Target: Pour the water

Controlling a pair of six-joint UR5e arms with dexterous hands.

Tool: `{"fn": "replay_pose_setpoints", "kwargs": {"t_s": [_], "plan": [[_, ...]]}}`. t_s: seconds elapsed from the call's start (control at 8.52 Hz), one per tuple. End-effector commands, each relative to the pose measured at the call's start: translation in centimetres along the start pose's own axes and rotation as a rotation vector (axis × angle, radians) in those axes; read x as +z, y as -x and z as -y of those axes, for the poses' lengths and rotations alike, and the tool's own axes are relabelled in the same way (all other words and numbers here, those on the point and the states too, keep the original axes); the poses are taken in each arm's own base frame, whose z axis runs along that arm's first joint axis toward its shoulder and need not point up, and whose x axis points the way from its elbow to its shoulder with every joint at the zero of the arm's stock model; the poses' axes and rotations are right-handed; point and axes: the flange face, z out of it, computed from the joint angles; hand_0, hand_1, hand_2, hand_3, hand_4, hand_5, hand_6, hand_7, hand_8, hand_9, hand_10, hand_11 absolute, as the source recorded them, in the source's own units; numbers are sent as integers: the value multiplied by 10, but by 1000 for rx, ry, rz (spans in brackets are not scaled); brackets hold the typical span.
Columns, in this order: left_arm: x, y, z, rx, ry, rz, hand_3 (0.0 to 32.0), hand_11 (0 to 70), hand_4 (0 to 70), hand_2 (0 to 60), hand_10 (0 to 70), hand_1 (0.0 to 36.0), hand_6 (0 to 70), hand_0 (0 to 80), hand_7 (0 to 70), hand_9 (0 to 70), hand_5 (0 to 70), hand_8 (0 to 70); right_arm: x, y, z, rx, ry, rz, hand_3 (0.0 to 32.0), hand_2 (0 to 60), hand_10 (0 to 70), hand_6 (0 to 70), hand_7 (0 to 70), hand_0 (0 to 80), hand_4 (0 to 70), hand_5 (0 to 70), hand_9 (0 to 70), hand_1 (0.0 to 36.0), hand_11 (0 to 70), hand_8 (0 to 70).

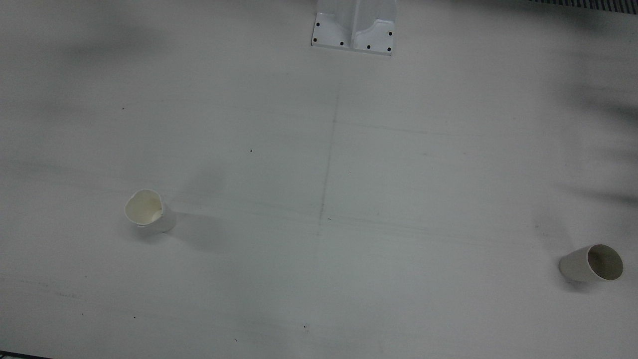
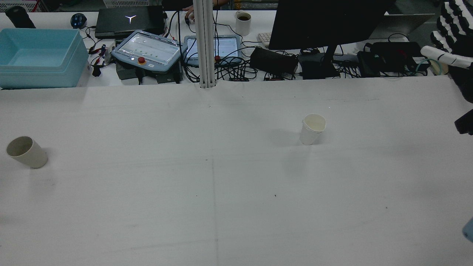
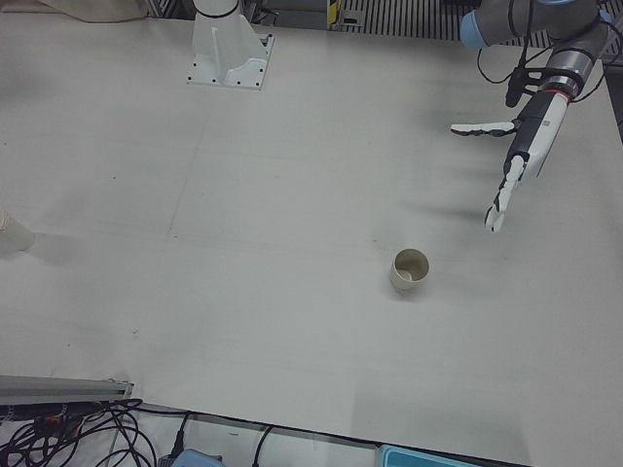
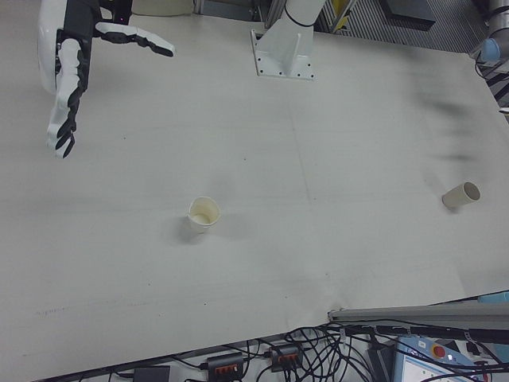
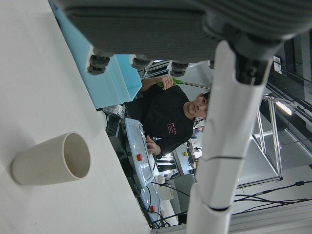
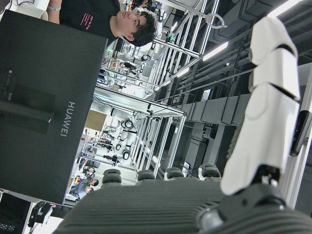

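A white paper cup (image 1: 149, 212) stands upright on the white table (image 1: 319, 149); it also shows in the rear view (image 2: 313, 129) and the right-front view (image 4: 203, 214). A beige cup (image 3: 410, 270) stands near the table's edge on my left arm's side (image 2: 26, 151) (image 1: 593, 263). My left hand (image 3: 521, 156) hovers open with fingers spread, beyond and to the side of the beige cup and apart from it; its camera sees that cup (image 5: 51, 161). My right hand (image 4: 70, 64) hangs open above the table's far corner, well away from the white cup, and shows at the rear view's right edge (image 2: 454, 37). Neither hand holds anything.
An arm pedestal (image 1: 354, 30) is bolted at the table's robot side. Across the table, on the operators' bench, stand a blue bin (image 2: 37, 55), teach pendants (image 2: 147, 50), a dark monitor (image 2: 325, 22), a mug (image 2: 243, 22) and cables. A white post (image 2: 205, 44) rises there. A person (image 5: 168, 122) sits behind.
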Motion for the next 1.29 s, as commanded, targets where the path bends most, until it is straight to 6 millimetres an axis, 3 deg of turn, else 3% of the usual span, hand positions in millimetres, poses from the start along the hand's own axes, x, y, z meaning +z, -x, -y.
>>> {"fn": "replay_pose_setpoints", "kwargs": {"t_s": [0.0,0.12,0.23,0.35,0.47,0.59,0.7,0.82,0.94,1.06,1.17], "plan": [[-13,-27,-16,122,-7,-152,58,58,29,0,17,263,0,671,64,14,0,0,30,-42,60,-9,-1,6,134,127,0,0,0,514,0,0,0,211,18,0],[-8,-28,-1,165,19,-233,48,50,31,0,15,232,0,607,64,16,0,0,45,-30,65,-21,-8,41,144,110,0,0,0,509,0,0,0,202,16,0],[-7,-23,16,257,74,-271,16,16,19,0,0,122,0,490,64,10,134,0,48,-23,69,-58,-8,36,122,115,0,0,28,507,0,11,0,196,18,0],[-11,-12,41,271,97,-278,0,14,5,0,0,118,0,488,63,10,338,0,47,-27,78,-76,-24,25,106,116,0,0,32,507,4,20,0,194,16,0],[-8,-2,58,304,100,-271,46,31,0,0,5,185,0,543,69,21,36,1,45,-25,82,-83,-32,25,102,120,0,0,32,506,4,21,0,194,15,0],[10,14,88,320,100,-250,74,33,0,0,6,203,0,549,63,25,0,3,45,-27,82,-85,-32,22,98,126,0,0,35,507,10,23,0,196,15,0],[44,36,106,310,115,-211,100,33,0,0,5,212,0,557,62,24,0,3,46,-26,81,-86,-32,23,90,127,0,0,41,509,22,24,0,199,12,0],[73,48,104,300,142,-195,118,36,0,0,7,211,0,557,73,28,0,5,46,-24,80,-85,-30,27,88,130,0,2,48,514,30,27,0,202,11,0],[76,49,105,299,129,-206,122,41,0,0,9,226,0,575,84,34,0,9,46,-23,80,-85,-30,29,82,133,0,7,60,512,35,32,0,201,13,0],[84,53,114,300,118,-203,144,41,0,0,10,218,0,563,90,37,0,10,46,-28,80,-84,-29,20,74,138,0,13,69,509,44,42,0,199,17,0],[96,71,130,294,119,-175,130,39,0,0,9,217,0,554,85,33,0,7,46,-32,79,-87,-29,13,72,140,0,16,74,510,51,49,0,197,21,0]]}}
